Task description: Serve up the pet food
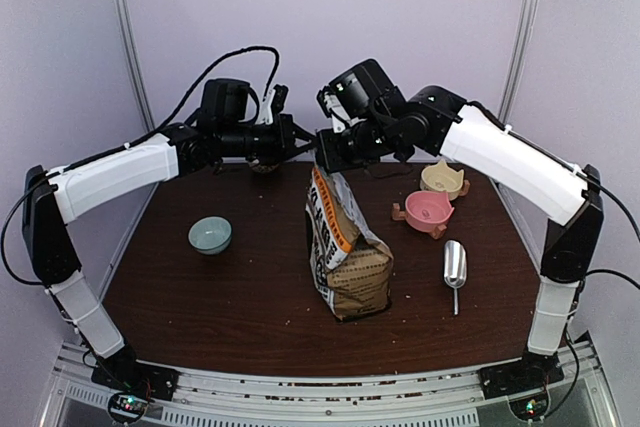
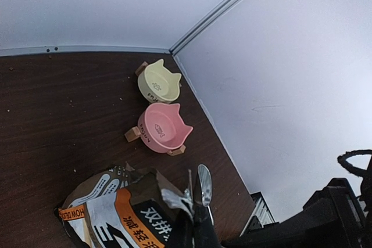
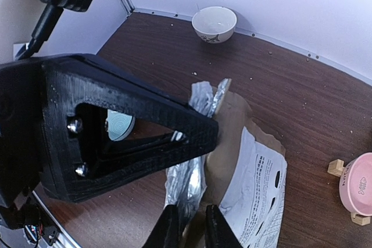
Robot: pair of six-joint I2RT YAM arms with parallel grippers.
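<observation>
The tall brown kraft paper bag [image 1: 348,252] of pet food, banded in orange and lined with silver foil, stands upright on the dark wooden table [image 1: 250,297], just right of centre in the overhead frame. The kibble itself cannot be made out. Both tools meet at the bag's torn top, in the upper middle of that frame. The left gripper [image 1: 306,143] reaches in from the left and the right gripper [image 1: 324,155] from the right, their tips just beside each other.

The right wrist view shows the right gripper's 2 fingers [image 3: 169,225] at the bottom edge, nearly together. A crumpled strip of foil runs down between them, and they are closing on the bag's lip. The left gripper's black triangular finger fills the left of that frame, its tip touching the same foil edge. In the left wrist view the left jaws are together at bottom centre with foil against them; whether they pinch it I cannot tell.

The overhead view shows a pale blue-green round bowl [image 1: 210,235] at left and a silver metal scoop [image 1: 455,267] at lower right. The left wrist view shows the pink cat-eared bowl [image 2: 164,127] and the cream cat-eared bowl [image 2: 162,81] plainly. The right wrist view shows a white round bowl [image 3: 214,23] at its top, by the back wall.
</observation>
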